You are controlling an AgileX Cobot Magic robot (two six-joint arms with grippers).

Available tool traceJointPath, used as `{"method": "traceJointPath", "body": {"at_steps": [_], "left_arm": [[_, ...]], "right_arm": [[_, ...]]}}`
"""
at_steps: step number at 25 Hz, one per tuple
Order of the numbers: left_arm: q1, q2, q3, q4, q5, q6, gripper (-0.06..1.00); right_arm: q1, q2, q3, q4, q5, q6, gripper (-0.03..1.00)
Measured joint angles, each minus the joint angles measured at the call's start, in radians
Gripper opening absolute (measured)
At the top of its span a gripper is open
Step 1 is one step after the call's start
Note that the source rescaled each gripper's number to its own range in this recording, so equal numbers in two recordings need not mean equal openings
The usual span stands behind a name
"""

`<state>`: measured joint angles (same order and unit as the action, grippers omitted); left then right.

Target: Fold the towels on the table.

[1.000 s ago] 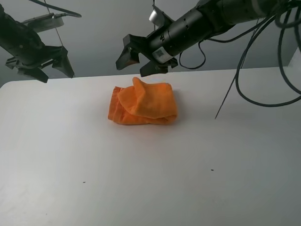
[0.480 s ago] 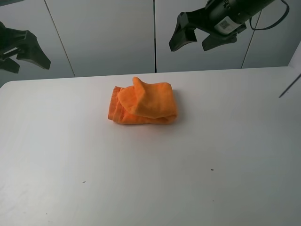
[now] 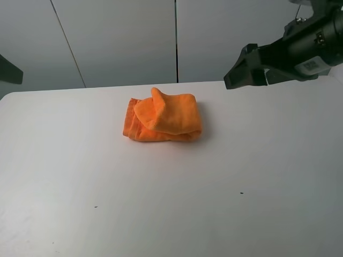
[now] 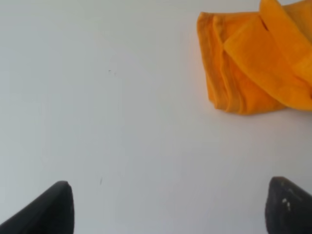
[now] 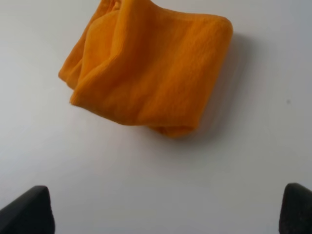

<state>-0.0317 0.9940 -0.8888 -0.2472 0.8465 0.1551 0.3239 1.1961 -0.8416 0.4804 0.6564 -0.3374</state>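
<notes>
Folded orange towel (image 3: 163, 121) on the white bench (image 3: 171, 203), nearer the far edge, both my grippers away from it.

My right gripper (image 3: 247, 75) hangs above the far right part of the bench, spread wide and empty; a small label on its arm is too blurred to read. My left gripper (image 4: 165, 207) is also spread wide, the towel well apart from it.

The scene is being lit evenly and brightly from above. A soft shadow is being cast beside the towel (image 5: 151, 73) on the table (image 3: 161, 203). Fingertip edges are being rendered slightly blurred
</notes>
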Motion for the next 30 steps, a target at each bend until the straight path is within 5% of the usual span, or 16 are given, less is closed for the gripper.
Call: {"method": "traceJointPath", "body": {"at_steps": [14, 24, 30], "left_arm": [[0.0, -0.657, 0.26, 0.002, 0.072, -0.018, 1.0], [0.0, -0.948, 0.272, 0.144, 0.261, -0.019, 1.0], [0.0, -0.992, 0.344, 0.128, 0.279, -0.021, 1.0]], "right_arm": [[0.0, -0.724, 0.251, -0.237, 0.189, 0.109, 1.0], [0.0, -1.056, 0.287, -0.358, 0.47, 0.181, 1.0], [0.0, -1.19, 0.328, -0.397, 0.451, 0.21, 1.0]]}}
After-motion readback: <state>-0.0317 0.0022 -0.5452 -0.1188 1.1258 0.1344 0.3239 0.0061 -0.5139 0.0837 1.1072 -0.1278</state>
